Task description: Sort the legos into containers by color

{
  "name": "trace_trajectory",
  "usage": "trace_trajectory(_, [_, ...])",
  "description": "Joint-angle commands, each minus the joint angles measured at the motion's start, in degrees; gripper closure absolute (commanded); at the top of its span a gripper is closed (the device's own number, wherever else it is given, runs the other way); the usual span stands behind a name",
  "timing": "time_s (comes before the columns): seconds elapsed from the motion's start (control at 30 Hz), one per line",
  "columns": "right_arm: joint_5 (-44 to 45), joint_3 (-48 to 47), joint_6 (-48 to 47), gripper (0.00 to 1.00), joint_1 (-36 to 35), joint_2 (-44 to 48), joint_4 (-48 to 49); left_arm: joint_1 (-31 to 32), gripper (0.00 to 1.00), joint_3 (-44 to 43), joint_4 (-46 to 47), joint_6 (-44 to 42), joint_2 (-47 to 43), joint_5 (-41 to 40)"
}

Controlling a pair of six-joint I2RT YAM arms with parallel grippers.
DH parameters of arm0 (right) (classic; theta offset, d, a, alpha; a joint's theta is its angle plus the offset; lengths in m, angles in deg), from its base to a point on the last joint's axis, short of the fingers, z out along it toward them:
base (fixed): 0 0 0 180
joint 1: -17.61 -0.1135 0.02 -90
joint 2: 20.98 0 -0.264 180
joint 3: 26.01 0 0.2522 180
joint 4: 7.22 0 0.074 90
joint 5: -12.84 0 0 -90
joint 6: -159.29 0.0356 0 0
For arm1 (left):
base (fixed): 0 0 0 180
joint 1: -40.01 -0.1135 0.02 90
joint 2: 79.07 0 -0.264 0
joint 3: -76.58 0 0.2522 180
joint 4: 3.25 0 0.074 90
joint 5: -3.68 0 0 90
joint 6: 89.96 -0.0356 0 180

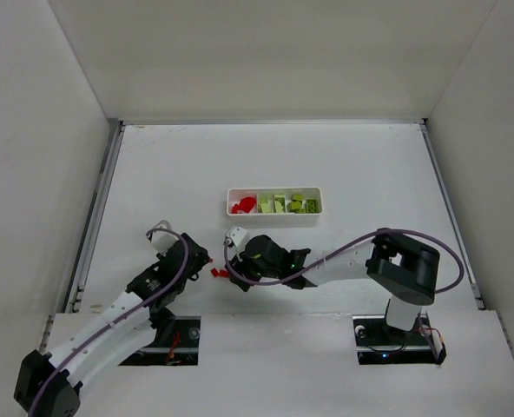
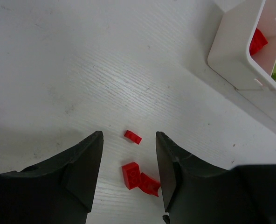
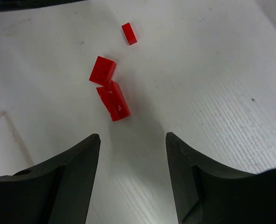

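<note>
Three loose red legos lie on the table between my two grippers (image 1: 215,272). My left gripper (image 2: 128,136) is open and low over them: a small red piece (image 2: 132,136) lies at its tips, a red brick (image 2: 130,175) sits between the fingers, and another red brick (image 2: 149,183) is right against the right finger. My right gripper (image 3: 132,137) is open with nothing between its fingers. The same pieces lie just ahead of it (image 3: 113,100) (image 3: 102,70) (image 3: 129,33). The white tray (image 1: 274,215) holds red legos (image 1: 244,205) in its left container and yellow-green legos (image 1: 273,202) (image 1: 303,204) in the other two.
The tray's near corner (image 2: 231,51) stands ahead and to the right of the left gripper. Both arms (image 1: 344,265) meet near the front middle of the table, the grippers close together. White walls enclose the table on three sides.
</note>
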Motion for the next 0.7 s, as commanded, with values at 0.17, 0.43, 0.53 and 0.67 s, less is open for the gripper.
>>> trace_trajectory(0.17, [2.37, -6.46, -2.83, 0.37, -1.62, -4.27, 0.73, -4.16, 0.54, 2.98, 2.05, 3.41, -3.36, 5.03])
trace_trajectory(0.43, [2.99, -9.63, -3.88, 0.42, -2.32, -7.97, 0.11, -6.36, 0.57, 3.69, 2.40, 3.42, -3.72, 7.05])
trace_trajectory(0.53, [3.51, -10.25, -4.76, 0.44, -3.02, -8.85, -0.50, -6.80, 0.58, 3.86, 2.40, 3.50, -3.37, 7.14])
trace_trajectory(0.67, [4.83, -11.21, -5.38, 0.48, -3.81, -10.34, -1.47, -7.07, 0.58, 2.99, 2.23, 3.15, -1.44, 7.14])
